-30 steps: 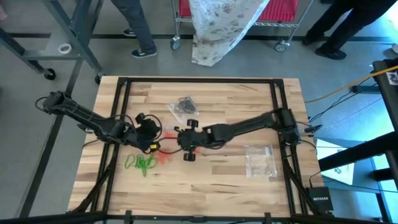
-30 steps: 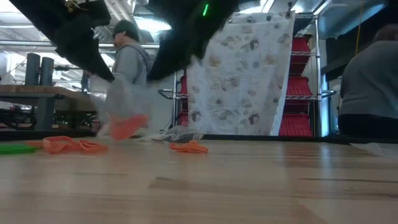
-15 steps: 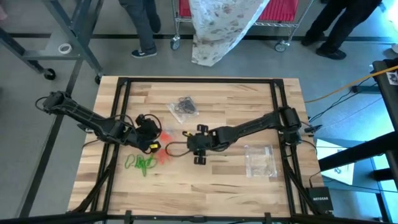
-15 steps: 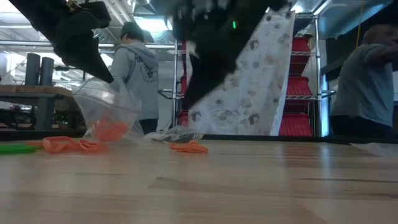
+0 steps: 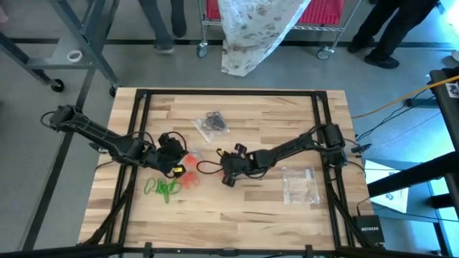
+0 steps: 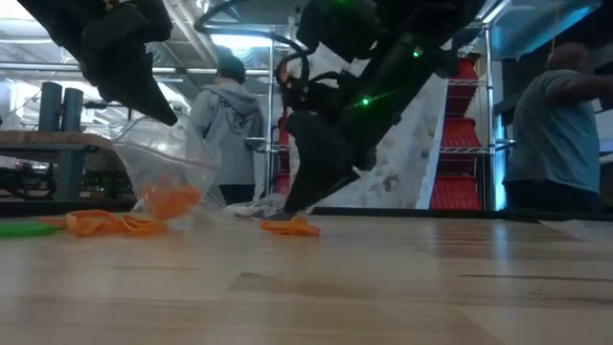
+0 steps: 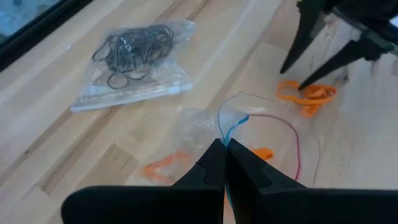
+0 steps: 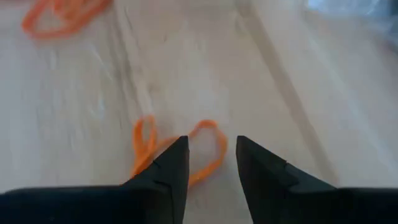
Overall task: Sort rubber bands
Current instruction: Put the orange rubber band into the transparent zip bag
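Observation:
My left gripper (image 7: pixel 225 146) is shut on a clear zip bag (image 6: pixel 165 165) that has orange-red rubber bands (image 6: pixel 172 201) in its bottom. My right gripper (image 8: pixel 211 155) is open and low over a loose bunch of orange-red bands (image 8: pixel 180 152) on the table, right of the bag (image 5: pixel 188 158). One loop lies between the fingers and the rest of the bunch outside them, and whether the tips touch them I cannot tell. More orange-red bands (image 5: pixel 188 178) and green bands (image 5: pixel 163 188) lie on the wood near the left gripper (image 5: pixel 178 159). My left gripper pinches the bag's open top rim (image 7: pixel 231 127) between its two shut fingers, coming slanting down from the table's left. The bag hangs open below the fingers. Its bottom with the bands (image 6: pixel 172 201) sits at about table height, and whether it rests there I cannot tell.
A clear bag of black bands (image 5: pixel 212 123) lies toward the far edge. Another clear bag (image 5: pixel 300 183) lies flat near the right side. People stand beyond the far edge, by a wire rack and a patterned cloth.
My right gripper has drawn away from the bag's mouth, toward the table's right and near side. It has come down low over the loose orange-red bands. The bag has swung and then hung still, with its bands settled at the bottom.

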You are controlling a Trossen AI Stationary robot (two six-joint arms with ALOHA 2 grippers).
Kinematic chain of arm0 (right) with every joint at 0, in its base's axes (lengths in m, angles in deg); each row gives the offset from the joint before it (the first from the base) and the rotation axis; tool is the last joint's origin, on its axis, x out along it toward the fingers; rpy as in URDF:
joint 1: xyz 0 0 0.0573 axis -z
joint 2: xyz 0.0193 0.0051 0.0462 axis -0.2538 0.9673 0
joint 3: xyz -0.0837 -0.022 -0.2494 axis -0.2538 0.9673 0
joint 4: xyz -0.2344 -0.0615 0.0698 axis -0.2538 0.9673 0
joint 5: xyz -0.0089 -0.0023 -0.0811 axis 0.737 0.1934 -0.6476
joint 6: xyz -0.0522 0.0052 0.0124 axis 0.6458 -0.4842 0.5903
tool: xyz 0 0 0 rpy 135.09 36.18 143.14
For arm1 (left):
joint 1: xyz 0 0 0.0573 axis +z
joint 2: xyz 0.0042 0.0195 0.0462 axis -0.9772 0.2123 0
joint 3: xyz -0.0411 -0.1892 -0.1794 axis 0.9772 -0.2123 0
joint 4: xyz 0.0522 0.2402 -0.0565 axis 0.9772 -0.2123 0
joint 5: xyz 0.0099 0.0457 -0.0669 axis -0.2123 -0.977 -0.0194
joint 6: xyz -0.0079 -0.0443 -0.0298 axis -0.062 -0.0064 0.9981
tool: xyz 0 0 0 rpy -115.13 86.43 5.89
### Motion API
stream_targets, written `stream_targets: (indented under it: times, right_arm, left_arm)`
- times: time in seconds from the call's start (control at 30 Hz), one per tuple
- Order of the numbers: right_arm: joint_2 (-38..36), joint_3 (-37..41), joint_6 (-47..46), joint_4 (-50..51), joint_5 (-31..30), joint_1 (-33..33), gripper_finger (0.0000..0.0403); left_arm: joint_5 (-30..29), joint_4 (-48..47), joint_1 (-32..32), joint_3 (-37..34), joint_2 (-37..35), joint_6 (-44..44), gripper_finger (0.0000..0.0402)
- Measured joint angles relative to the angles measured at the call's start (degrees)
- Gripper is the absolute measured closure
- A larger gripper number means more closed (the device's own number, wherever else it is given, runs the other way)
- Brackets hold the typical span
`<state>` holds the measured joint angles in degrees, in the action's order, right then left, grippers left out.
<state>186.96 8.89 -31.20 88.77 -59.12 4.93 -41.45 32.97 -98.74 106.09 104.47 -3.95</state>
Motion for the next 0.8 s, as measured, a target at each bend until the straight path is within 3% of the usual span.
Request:
stream_targets:
  times: [0.27, 0.5, 0.8]
  right_arm:
    - [2.6, -0.1, 0.2, 0.2, 2.3, 0.9, 0.0287]
    - [2.5, -0.2, 2.7, -0.1, 2.6, 0.8, 0.0394]
    - [-4.0, -4.8, 7.0, 2.1, 0.3, -0.3, 0.0399]
  left_arm:
    - [0.2, 0.1, 0.0, 0.0, 0.0, 0.6, 0.0401]
    - [0.5, 2.5, 0.0, 0.0, 0.0, 0.7, 0.0401]
    - [1.6, 3.2, 0.0, 0.0, 0.0, 2.4, 0.0401]
